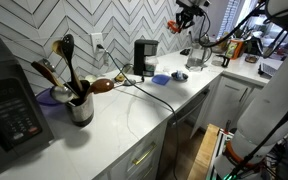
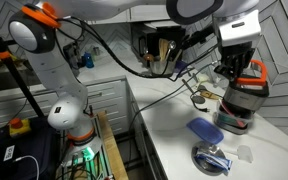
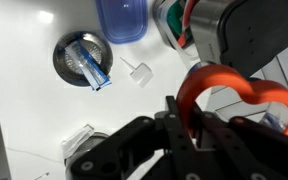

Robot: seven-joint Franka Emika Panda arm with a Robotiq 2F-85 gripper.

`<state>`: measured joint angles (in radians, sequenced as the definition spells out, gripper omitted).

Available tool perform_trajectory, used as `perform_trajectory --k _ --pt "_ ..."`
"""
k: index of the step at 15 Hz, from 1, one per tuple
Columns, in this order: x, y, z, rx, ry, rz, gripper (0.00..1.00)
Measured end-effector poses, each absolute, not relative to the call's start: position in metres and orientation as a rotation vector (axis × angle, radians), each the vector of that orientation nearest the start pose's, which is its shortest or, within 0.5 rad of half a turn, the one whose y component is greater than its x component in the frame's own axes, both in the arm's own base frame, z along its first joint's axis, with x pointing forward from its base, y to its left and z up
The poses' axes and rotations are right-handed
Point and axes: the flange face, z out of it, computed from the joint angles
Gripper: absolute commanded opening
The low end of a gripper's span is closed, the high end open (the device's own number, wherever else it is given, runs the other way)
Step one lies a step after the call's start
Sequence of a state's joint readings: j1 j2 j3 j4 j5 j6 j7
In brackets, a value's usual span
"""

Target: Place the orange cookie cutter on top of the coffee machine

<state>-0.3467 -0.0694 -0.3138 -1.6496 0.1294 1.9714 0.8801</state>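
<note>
In the wrist view the gripper (image 3: 189,118) fills the lower part of the picture, its dark jaws clamped on the orange cookie cutter (image 3: 239,92), whose curved orange-red outline loops up and to the right from between them. Just past it in that view stands the grey-and-black body of the coffee machine (image 2: 238,108). In an exterior view the cutter hangs in the jaws higher than the machine's flat top and off to its side, well above the white tabletop (image 2: 174,130); it does not touch the top. Beyond the machine's foot a flat light-blue piece (image 3: 122,18) lies on the tabletop, near the machine but apart from it. Next to that piece sits a round metal dish (image 3: 60,58) with a small bluish object lying in it, and a small clear scrap rests on the white surface between the dish and the jaws. Farther along the counter, in an exterior view, a metal utensil holder (image 1: 80,108) stands upright, full of dark and wooden spoons. A large black appliance with a button panel (image 1: 9,110) is at the far end, near the holder, against the herringbone-tiled wall.
</note>
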Motion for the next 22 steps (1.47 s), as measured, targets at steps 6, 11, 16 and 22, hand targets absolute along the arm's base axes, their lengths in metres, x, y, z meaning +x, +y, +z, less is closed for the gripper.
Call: perform_trajectory --k 6,11,16,22 --pt "0.551 -0.298 0.660 -2.263 1.956 -0.391 0.03" --pt "0.600 -0.304 0.644 -2.309 1.991 -0.369 0.03" --pt "0.608 -0.304 0.646 -2.365 2.024 -0.219 0.03" --pt "0.617 -0.315 0.652 -2.323 2.029 -0.267 0.03"
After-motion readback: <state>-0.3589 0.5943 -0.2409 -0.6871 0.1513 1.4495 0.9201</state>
